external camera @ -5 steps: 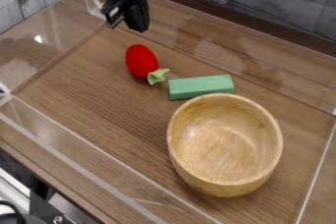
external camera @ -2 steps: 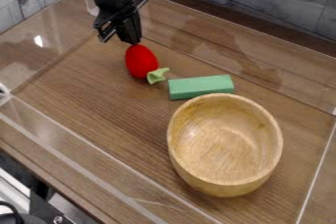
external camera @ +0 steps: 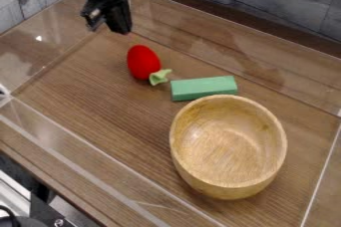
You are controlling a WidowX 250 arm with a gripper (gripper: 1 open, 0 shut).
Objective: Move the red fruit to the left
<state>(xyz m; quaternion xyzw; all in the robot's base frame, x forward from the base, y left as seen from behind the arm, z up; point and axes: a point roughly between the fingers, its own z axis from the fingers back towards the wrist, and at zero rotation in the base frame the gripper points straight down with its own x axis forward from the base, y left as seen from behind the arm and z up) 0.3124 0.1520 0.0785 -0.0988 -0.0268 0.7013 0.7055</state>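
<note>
The red fruit (external camera: pixel 144 62), a small toy strawberry with a light green stem end pointing right, lies on the wooden table a little left of centre. My black gripper (external camera: pixel 114 19) hangs above the table up and to the left of it, apart from it. Its fingers are together and hold nothing. A flat green block (external camera: pixel 204 87) lies just right of the fruit's stem.
A large wooden bowl (external camera: pixel 229 147) stands at the front right. Clear acrylic walls (external camera: pixel 54 131) fence the table along the front and left. A grey plank wall runs behind the table.
The gripper dipped toward the fruit, then drew back up and to the left. The fruit, the green block and the bowl have stayed where they were.
</note>
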